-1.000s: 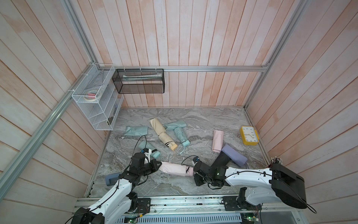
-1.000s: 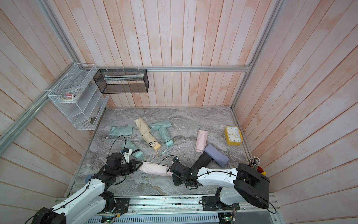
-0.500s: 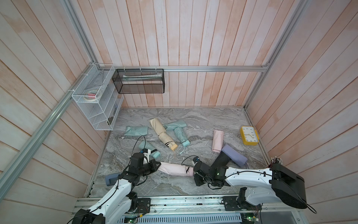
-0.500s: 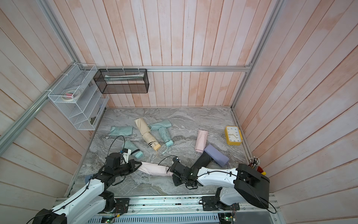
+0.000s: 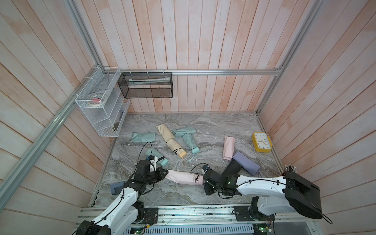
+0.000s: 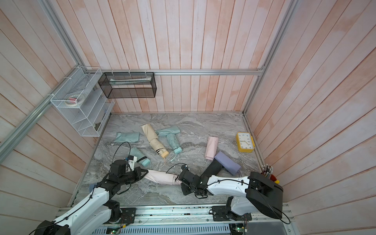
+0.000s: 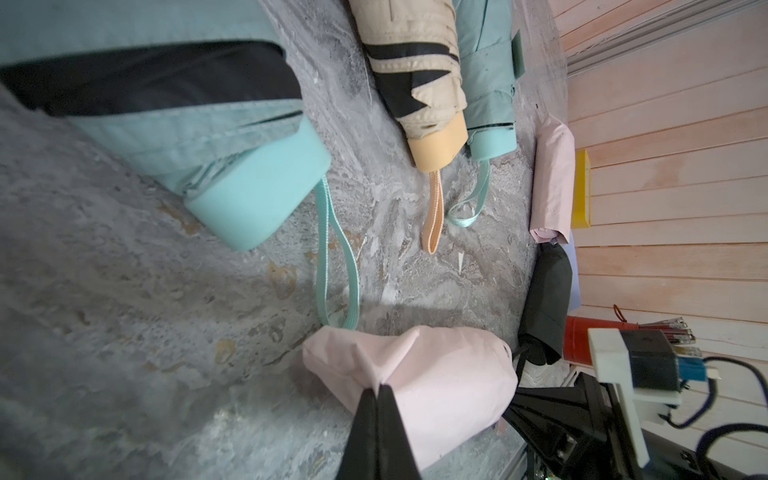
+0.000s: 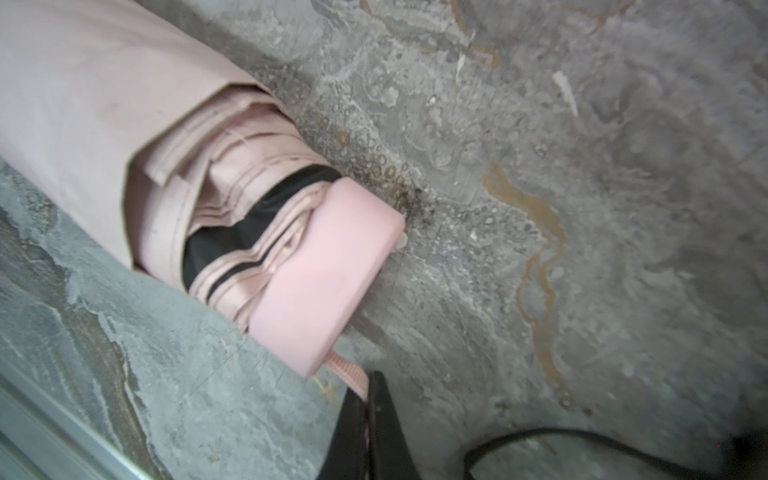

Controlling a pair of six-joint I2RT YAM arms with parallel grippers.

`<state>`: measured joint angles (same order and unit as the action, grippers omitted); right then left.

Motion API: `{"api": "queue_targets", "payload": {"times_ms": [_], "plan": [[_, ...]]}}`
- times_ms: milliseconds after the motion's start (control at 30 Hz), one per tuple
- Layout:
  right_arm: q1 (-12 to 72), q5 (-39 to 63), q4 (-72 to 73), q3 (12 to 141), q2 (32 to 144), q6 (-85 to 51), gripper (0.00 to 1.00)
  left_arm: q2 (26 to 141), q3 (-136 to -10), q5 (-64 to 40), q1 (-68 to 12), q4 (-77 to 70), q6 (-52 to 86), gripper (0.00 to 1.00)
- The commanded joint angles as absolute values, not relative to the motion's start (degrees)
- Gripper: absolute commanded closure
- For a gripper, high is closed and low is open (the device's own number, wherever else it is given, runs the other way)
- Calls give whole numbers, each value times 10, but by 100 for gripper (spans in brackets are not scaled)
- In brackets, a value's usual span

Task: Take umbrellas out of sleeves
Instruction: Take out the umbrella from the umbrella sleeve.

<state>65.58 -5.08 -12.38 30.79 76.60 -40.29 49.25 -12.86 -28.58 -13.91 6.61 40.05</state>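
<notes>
Left pincer [image 7: 380, 388]: pressed together, pinching closed end of pink sleeve [image 5: 180, 177], tabletop [image 5: 213, 126] 6 o'clock. Right pincer [image 8: 368, 386]: pressed together on pink wrist cord [image 8: 351, 374] of pink umbrella [image 8: 249, 216], handle [image 8: 328, 282] and pleats out of sleeve mouth, rest inside. Crowding at 12 o'clock of left pincer: mint umbrella [image 5: 158, 158], its cord loop ending just at pink sleeve. Centre: cream-yellow umbrella [image 5: 173, 142], second mint umbrella [image 5: 189, 142]; flat mint sleeve [image 5: 143, 137] at 10 o'clock. At 3 o'clock: second pink sleeve [image 5: 228, 147], lavender sleeve [image 5: 246, 162], black sleeve [image 5: 232, 168] partly under right arm [image 5: 260, 183], yellow clock [image 5: 262, 142]. Hung above tabletop, 10 to 11 o'clock: white wire rack [image 5: 101, 112], black mesh basket [image 5: 146, 85].
</notes>
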Motion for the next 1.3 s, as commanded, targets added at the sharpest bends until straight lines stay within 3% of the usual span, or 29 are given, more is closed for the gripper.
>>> {"api": "queue_targets", "payload": {"times_ms": [0, 1267], "plan": [[654, -64, -162, 305, 778, -398, 100, 485, -147, -286, -132, 64, 392, 99], [654, -67, -158, 308, 781, -396, 100, 454, -202, -269, -120, 118, 390, 100]]}}
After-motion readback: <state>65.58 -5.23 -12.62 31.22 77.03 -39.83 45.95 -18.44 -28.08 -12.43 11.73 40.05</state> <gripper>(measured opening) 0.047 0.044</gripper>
